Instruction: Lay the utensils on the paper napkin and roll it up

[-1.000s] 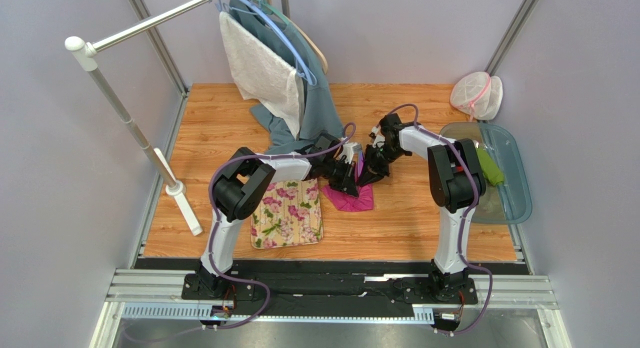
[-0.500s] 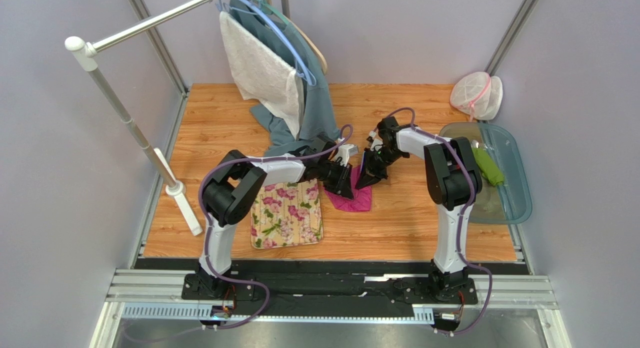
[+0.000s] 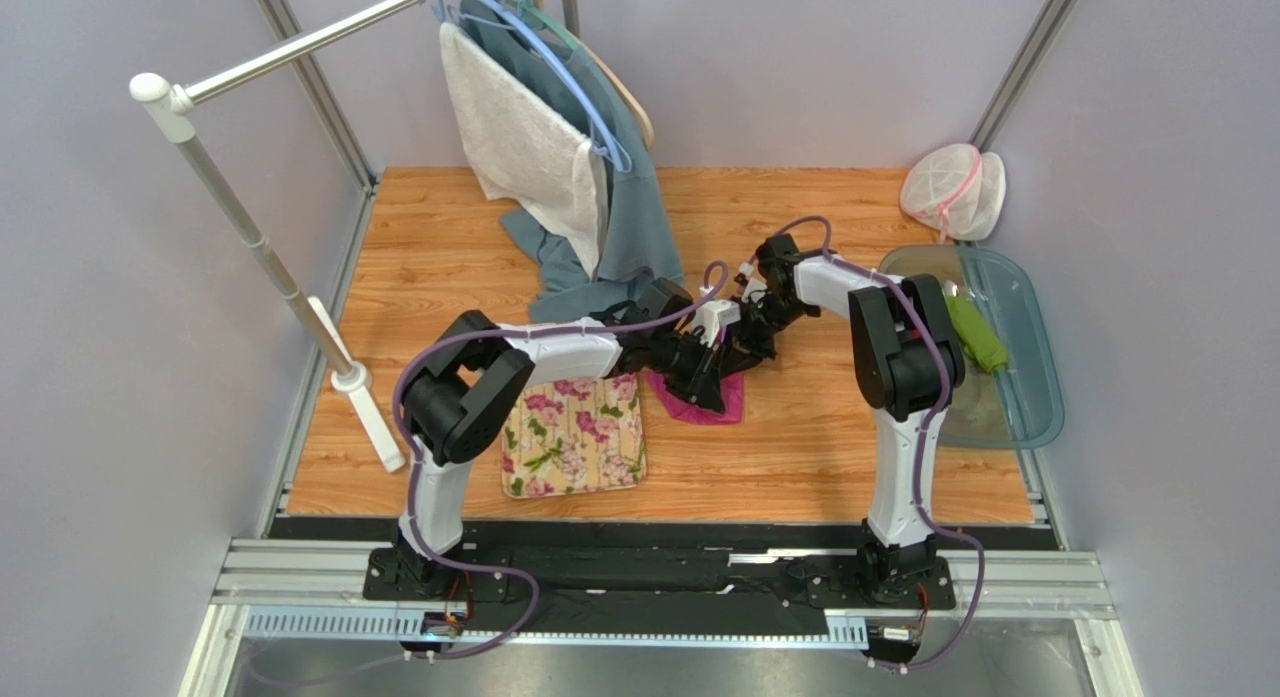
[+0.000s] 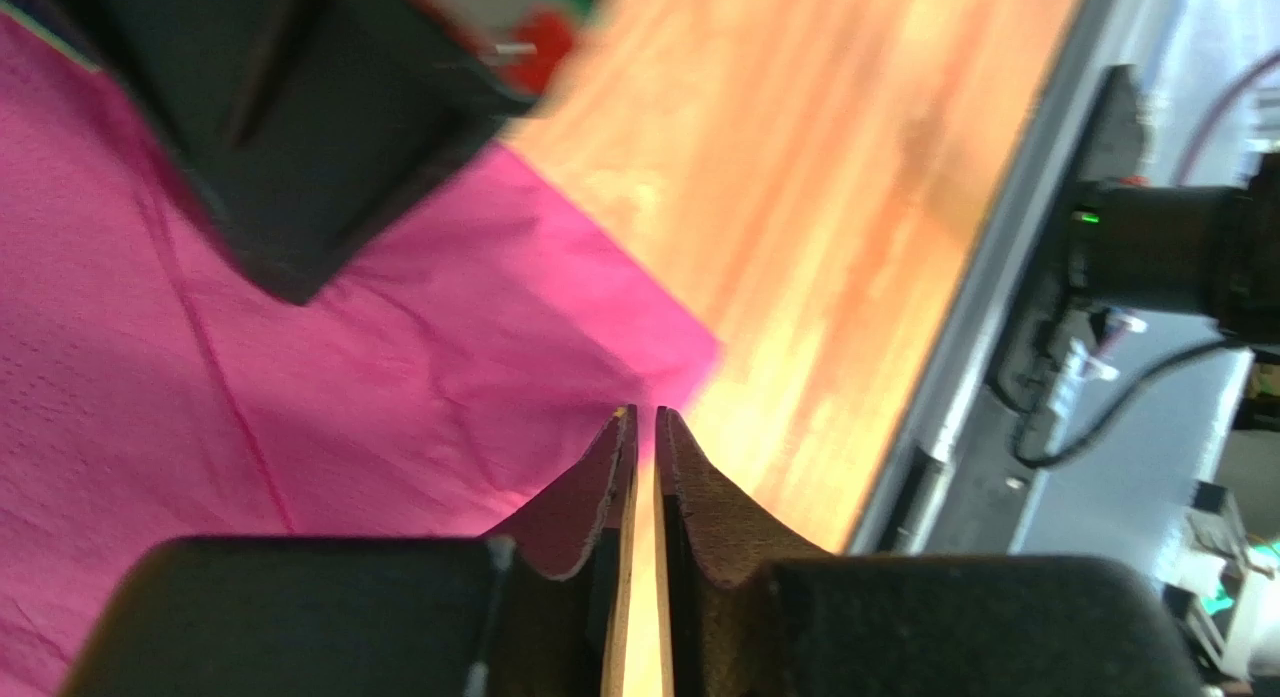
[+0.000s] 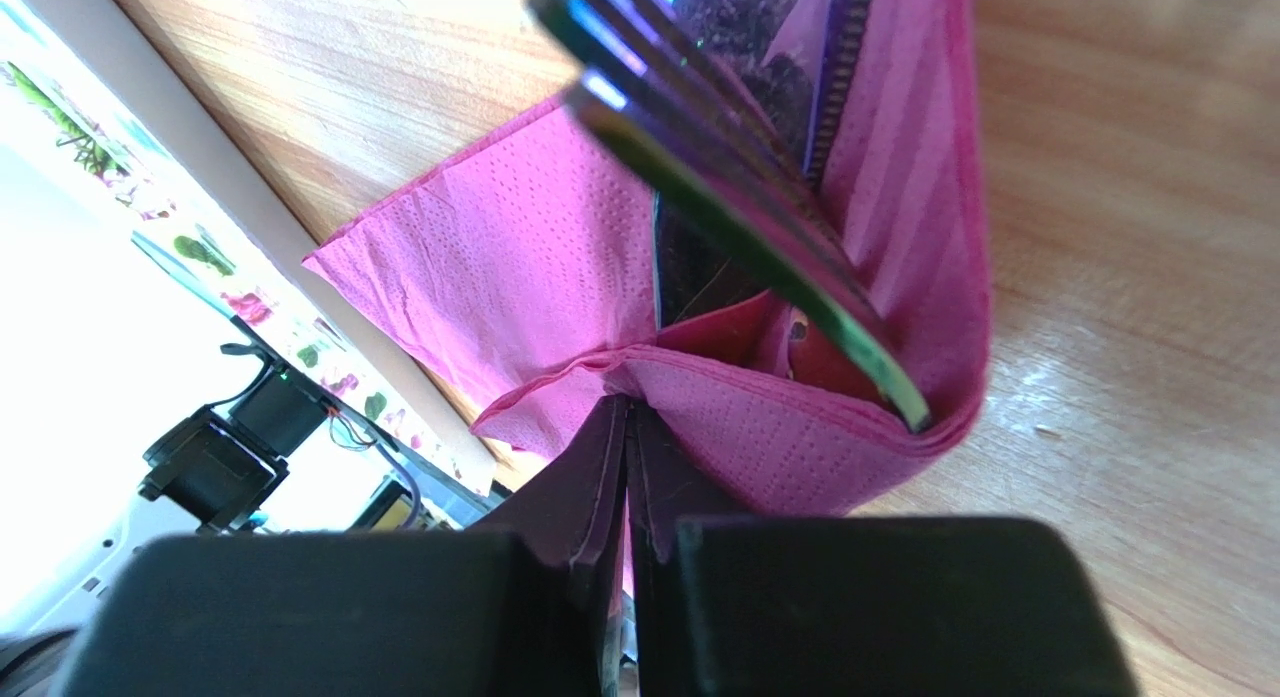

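The right pincer pinched a fold of the thin magenta-pink paper napkin, wrapped round slim dark metal utensils just beyond its tips. The left pincer was closed, empty, at the napkin's corner. Well right of both, a translucent blue-grey tray held a green object.

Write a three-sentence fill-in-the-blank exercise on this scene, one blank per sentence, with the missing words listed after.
1. The right gripper is shut on a fold of the paper napkin, which is folded up around the dark ______.
2. In the top view, the flowered mat lies to the ______ of the napkin.
3. The left gripper is shut, holding ______.

Missing words: utensils; left; nothing.
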Controlling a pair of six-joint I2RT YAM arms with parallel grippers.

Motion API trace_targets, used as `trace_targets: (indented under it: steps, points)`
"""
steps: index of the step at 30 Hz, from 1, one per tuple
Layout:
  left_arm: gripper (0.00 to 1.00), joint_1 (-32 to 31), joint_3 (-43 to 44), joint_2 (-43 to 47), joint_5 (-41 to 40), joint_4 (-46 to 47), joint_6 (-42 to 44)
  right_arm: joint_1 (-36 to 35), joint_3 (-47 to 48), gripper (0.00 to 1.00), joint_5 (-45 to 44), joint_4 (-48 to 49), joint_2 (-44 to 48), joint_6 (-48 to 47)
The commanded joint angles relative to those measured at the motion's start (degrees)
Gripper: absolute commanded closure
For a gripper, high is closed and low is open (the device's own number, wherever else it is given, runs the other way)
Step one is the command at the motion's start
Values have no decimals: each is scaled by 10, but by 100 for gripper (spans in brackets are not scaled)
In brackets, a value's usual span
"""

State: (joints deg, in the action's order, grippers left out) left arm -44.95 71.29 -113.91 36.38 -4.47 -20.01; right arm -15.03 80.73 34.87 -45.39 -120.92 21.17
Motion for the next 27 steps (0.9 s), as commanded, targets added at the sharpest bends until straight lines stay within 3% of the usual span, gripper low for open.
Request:
trace_targets:
  steps: [1, 10, 17, 21, 27]
  points:
    - [85, 3, 22, -45, -39, -19, 20, 6, -22, 96, -75, -1, -23, -23]
    - [89, 4, 23, -83, -77, -61, 49, 10, -10, 94, -48, 1, -9, -27]
    - [77, 7, -7, -4, -38, -25, 57, 9, -14, 94, -50, 0, -12, -32]
    - [76, 8, -7, 38, -44, -34, 64, 9, -13, 94, -51, 1, -14, -32]
    - [77, 8, 13, 11, -67, -50, 65, 10, -12, 95, -53, 6, -16, -27]
